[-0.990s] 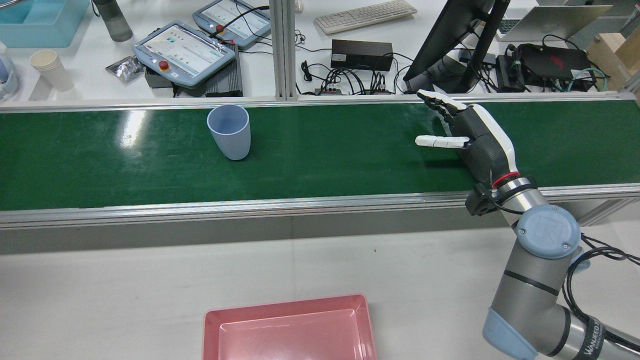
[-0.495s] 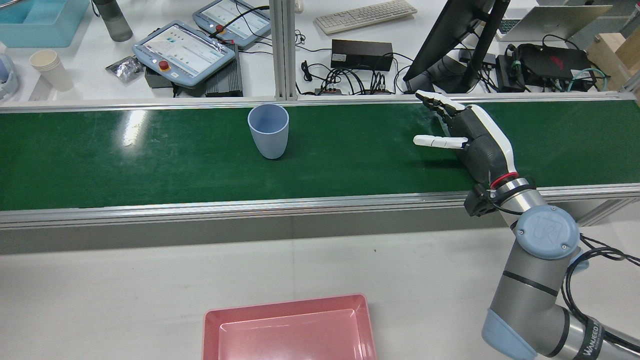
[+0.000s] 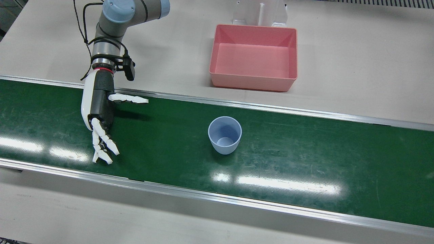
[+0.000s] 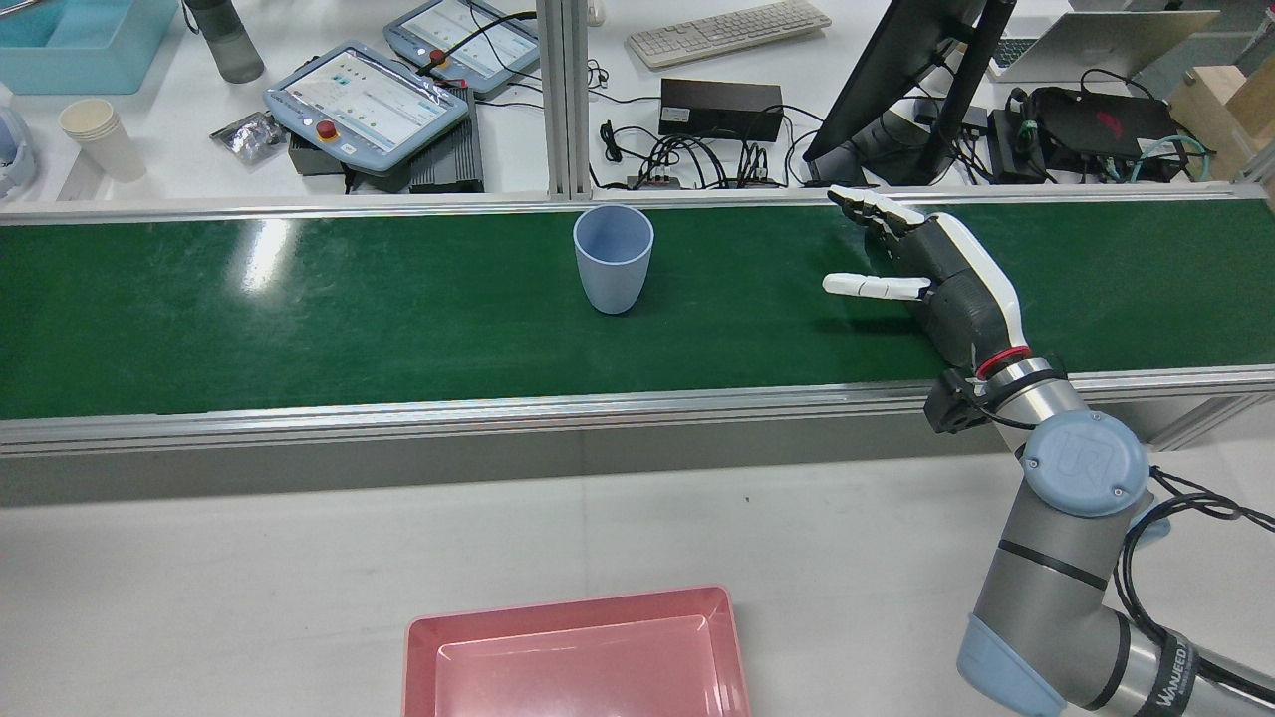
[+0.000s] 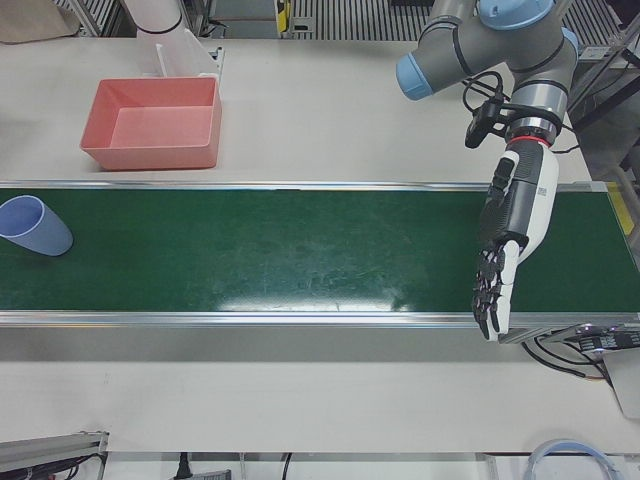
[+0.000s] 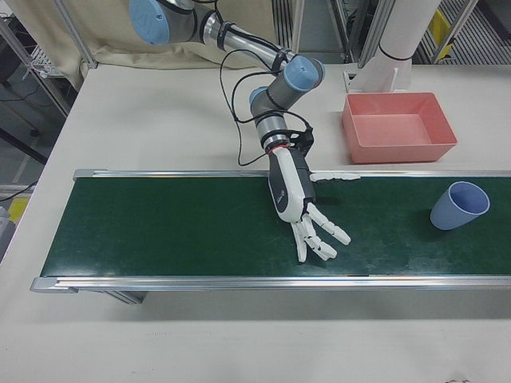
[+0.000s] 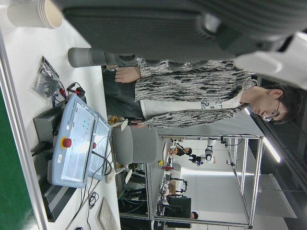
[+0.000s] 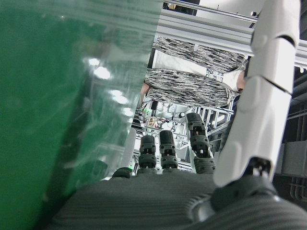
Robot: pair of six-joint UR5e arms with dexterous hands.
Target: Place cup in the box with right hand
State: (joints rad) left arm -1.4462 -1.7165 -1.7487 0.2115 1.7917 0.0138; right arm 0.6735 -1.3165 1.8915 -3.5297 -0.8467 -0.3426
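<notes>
Right hand (image 4: 946, 279) hovers spread and empty over the belt, cup (image 4: 613, 257) upright well apart.

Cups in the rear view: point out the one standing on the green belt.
The light blue plastic cup, upright and alone mid-belt; the stacked beige paper cups stand on the white desk beyond.

Bare green conveyor belt (image 4: 398, 319) between open right hand (image 4: 931, 274) and upright blue plastic cup (image 4: 613, 257); empty pink plastic box (image 3: 253, 57) unobstructed.
</notes>
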